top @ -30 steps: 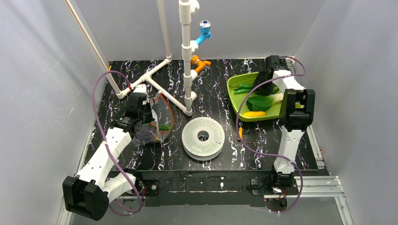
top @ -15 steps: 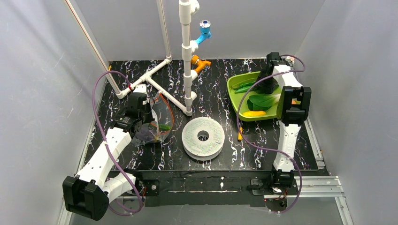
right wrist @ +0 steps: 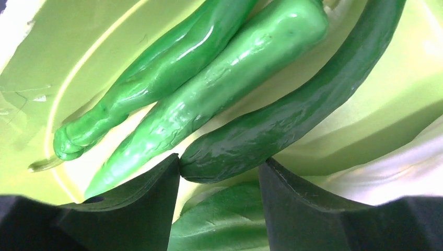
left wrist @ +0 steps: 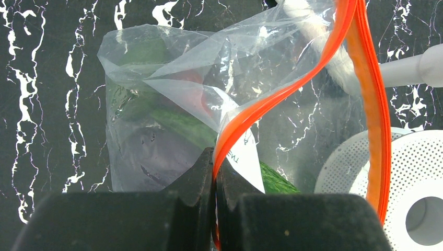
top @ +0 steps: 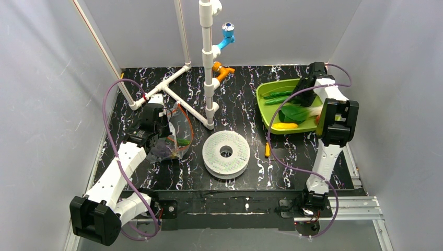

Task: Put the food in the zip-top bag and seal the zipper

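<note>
Left arm stretched forward, left gripper (left wrist: pixel 214 157) clenched on the zipper (left wrist: pixel 282 94) of the bag (left wrist: pixel 156 104), at left. Right arm, shifted rightward since earlier, arches over the far-right tray (top: pixel 264 97) — right gripper (right wrist: pixel 219 167) grasping a dark green vegetable (right wrist: pixel 292 115).

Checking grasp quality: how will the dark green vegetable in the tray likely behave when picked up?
Probably slippery: the dark green vegetable looks glossy. Long and rounded, it may roll or pivot, since the right hand brackets only its tip.
</note>
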